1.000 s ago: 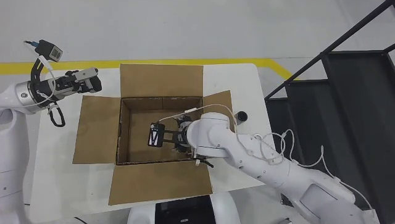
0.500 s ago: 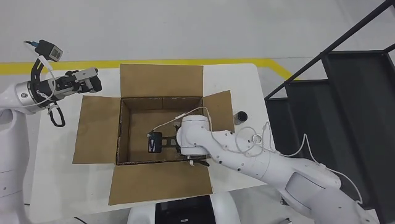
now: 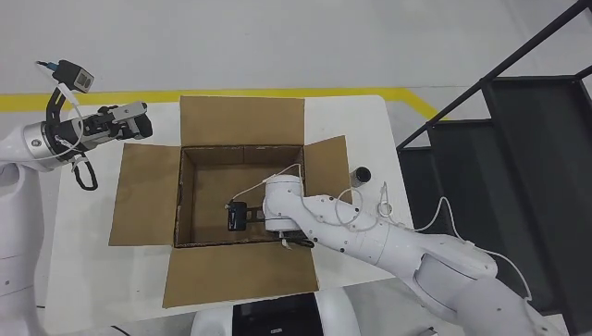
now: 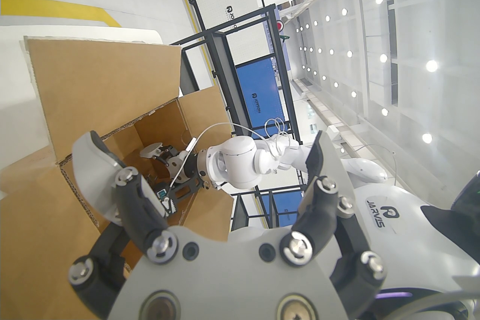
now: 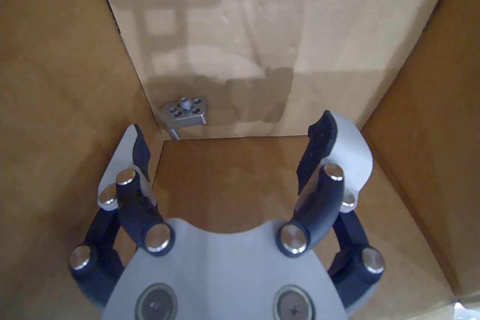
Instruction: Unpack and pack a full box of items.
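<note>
My right gripper (image 5: pixel 228 145) wide open, empty, down in brown cardboard box (image 5: pixel 56 74). Small grey metal bracket (image 5: pixel 184 111) (prob. last item) sits in floor corner. Unpacking approx. done, repack to come. Also my left gripper (image 4: pixel 204 152) open, empty, beside box.

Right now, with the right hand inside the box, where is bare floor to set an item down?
The box floor ahead of the right hand is bare up to the wall, except a small metal bracket tucked in one corner. It is crowded where the right arm enters.
</note>
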Robot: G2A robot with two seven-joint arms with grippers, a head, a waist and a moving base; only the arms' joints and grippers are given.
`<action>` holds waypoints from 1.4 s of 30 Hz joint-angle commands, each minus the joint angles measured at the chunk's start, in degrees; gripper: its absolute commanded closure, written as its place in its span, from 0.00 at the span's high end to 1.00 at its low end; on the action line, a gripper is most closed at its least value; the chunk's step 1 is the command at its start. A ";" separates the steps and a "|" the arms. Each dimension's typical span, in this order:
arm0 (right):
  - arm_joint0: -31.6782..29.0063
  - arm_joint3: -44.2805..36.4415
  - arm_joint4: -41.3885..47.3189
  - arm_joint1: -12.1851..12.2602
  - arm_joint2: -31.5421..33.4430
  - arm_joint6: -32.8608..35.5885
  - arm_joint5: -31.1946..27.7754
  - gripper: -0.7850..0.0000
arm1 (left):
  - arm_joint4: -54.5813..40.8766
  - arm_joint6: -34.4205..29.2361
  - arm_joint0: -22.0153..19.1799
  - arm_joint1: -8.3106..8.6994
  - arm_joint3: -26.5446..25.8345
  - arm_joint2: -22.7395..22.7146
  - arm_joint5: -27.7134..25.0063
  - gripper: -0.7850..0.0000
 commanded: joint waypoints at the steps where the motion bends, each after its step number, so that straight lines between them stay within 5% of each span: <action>1: -0.13 1.19 2.53 -0.37 0.50 -0.29 0.03 0.87 | 0.00 0.00 0.00 0.00 0.00 0.00 0.00 1.00; 4: -0.16 2.05 4.00 -0.70 0.90 0.35 0.43 0.72 | 0.00 0.00 0.00 0.00 0.00 0.00 0.00 1.00; 7: -0.27 2.71 4.54 -0.91 1.11 1.02 0.80 0.41 | 0.00 0.00 0.00 0.00 0.00 0.00 0.00 1.00; 13: -0.27 3.23 4.68 -0.98 1.80 2.25 0.92 0.19 | 0.00 0.00 0.00 0.00 0.00 0.00 0.00 1.00; 18: -0.28 3.66 4.11 -0.97 2.09 3.36 0.61 0.20 | 0.00 0.00 0.00 0.00 0.00 0.00 0.00 1.00; 22: -0.21 3.46 3.85 -1.03 2.62 2.95 0.89 0.00 | 0.00 0.00 0.00 0.00 0.00 0.00 0.00 1.00; 40: 0.08 -2.91 -0.90 -0.34 6.18 2.70 1.69 0.00 | 0.00 0.00 0.00 0.00 0.00 0.00 0.00 1.00; 41: -0.01 -2.43 -1.08 -0.43 6.10 2.57 1.96 0.28 | 0.00 0.00 0.00 0.00 0.00 0.00 0.00 1.00; 42: 0.07 -1.96 -1.83 -0.54 5.89 2.72 2.38 1.00 | 0.00 0.00 0.00 0.00 0.00 0.00 0.00 1.00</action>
